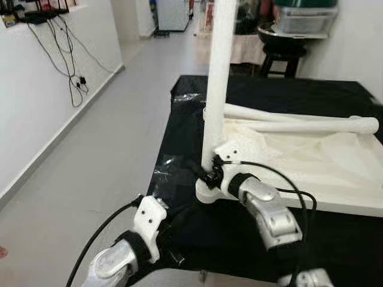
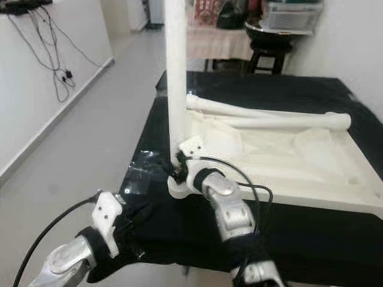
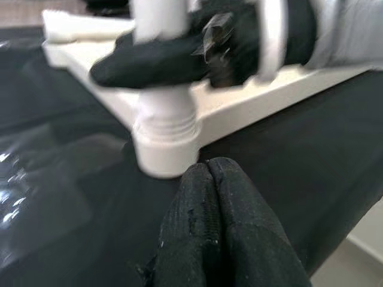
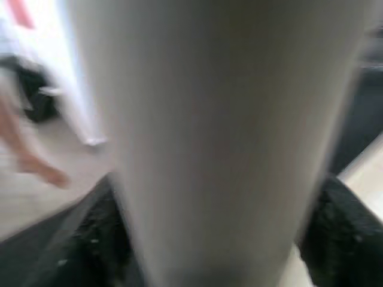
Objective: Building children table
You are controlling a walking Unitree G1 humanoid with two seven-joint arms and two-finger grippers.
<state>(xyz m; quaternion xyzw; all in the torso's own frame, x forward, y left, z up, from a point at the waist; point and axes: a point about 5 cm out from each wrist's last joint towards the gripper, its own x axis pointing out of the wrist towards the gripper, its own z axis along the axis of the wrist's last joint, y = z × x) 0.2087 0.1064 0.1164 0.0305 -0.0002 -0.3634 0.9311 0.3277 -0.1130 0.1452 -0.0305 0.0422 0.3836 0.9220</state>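
A white children's tabletop (image 1: 341,179) lies upside down on a black cloth-covered table (image 1: 335,239). One white table leg (image 1: 216,78) stands upright in the socket (image 1: 206,192) at the tabletop's near left corner. My right gripper (image 1: 210,174) is shut on this leg just above the socket. In the right wrist view the leg (image 4: 209,137) sits between the black fingers (image 4: 341,227). Two loose legs (image 1: 299,125) lie across the tabletop. My left gripper (image 3: 207,170) is shut on nothing, low over the cloth just short of the socket (image 3: 164,146).
Shiny clear tape (image 1: 164,170) is stuck on the cloth near the table's left edge. Grey floor (image 1: 90,161) runs along the left beside a white wall with hanging cables (image 1: 66,66). A black stool (image 1: 281,57) and a plastic box (image 1: 305,18) stand behind the table.
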